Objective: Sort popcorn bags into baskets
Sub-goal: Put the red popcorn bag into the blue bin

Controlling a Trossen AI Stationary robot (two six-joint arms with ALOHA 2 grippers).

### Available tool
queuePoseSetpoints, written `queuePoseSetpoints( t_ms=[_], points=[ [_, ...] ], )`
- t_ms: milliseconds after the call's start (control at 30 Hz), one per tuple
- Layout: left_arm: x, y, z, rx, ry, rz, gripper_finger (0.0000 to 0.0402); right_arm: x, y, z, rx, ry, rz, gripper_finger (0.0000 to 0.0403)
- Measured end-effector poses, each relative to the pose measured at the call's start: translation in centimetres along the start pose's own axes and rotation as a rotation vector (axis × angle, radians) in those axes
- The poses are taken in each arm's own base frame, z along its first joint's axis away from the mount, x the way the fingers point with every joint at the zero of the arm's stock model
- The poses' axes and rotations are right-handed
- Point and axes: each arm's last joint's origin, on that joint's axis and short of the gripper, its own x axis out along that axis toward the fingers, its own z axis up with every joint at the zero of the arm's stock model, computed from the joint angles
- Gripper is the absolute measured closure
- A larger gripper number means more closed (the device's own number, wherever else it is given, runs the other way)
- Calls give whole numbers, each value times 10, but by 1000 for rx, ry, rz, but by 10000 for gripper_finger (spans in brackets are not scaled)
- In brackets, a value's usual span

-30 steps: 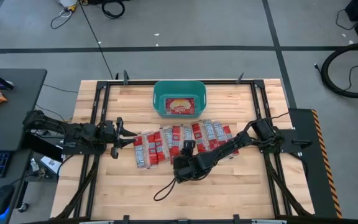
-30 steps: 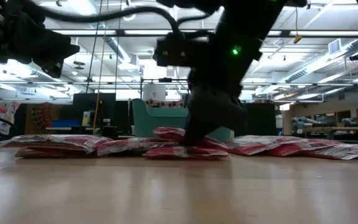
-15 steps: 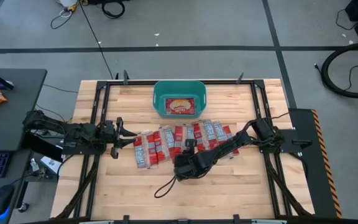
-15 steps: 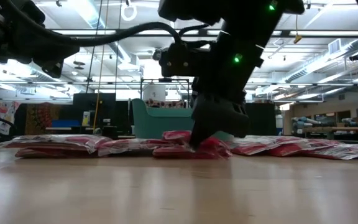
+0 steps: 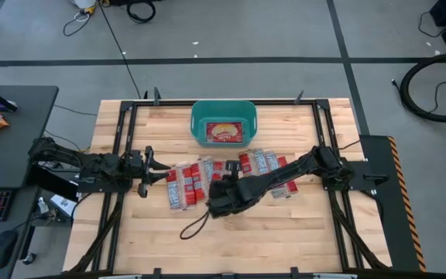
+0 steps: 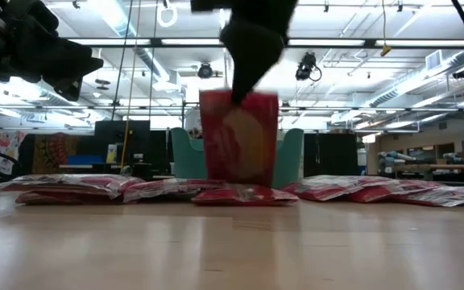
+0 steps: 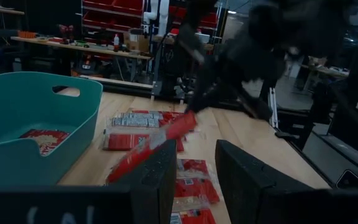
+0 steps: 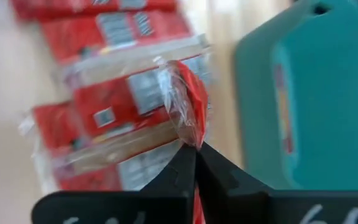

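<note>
So far only one packet lies inside the teal tub (image 5: 223, 122), flat on its floor, while the rest of the popcorn bags (image 5: 188, 182) sit in a ragged row across the wooden table (image 5: 300, 232), so most of the sorting looks undone. The right gripper (image 8: 196, 146) has its fingers pressed together on the top edge of one red packet (image 6: 240, 137), pinching a corner of the wrapper; in the low view that packet hangs upright beneath the fingers, clear of the bags lying flat below it. The tub stands just beyond the held packet, farther from the arm's base, with the row of remaining bags directly under and to both sides of the gripper. The left gripper (image 7: 194, 177) waits at the row's left end, its fingers spread with nothing between them; the nearest bags lie just ahead of it and the tub off to one side. Judging by this, the step in hand is the carry: the lifted packet needs to travel over the tub's near rim and be let go, and after that roughly nine bags are left on the table
</note>
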Motion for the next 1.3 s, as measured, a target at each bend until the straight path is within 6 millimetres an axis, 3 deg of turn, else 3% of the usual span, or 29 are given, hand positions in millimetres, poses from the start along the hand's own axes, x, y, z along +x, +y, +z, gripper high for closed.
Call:
queuePoseSetpoints(
  t_ms=[367,533,700,900,1300],
  points=[
    [0,0,0,0,0,0,285,-39,-76,36,124,-62,-71,393],
    [0,0,0,0,0,0,285,-42,-115,49,212,-106,-92,392],
    [0,0,0,0,-1,0,285,-40,-151,50,262,-125,-153,393],
    [0,0,0,0,0,0,285,-21,-187,51,341,-111,-189,393],
    [0,0,0,0,0,0,285,52,-218,46,443,-62,-32,393]
  ],
)
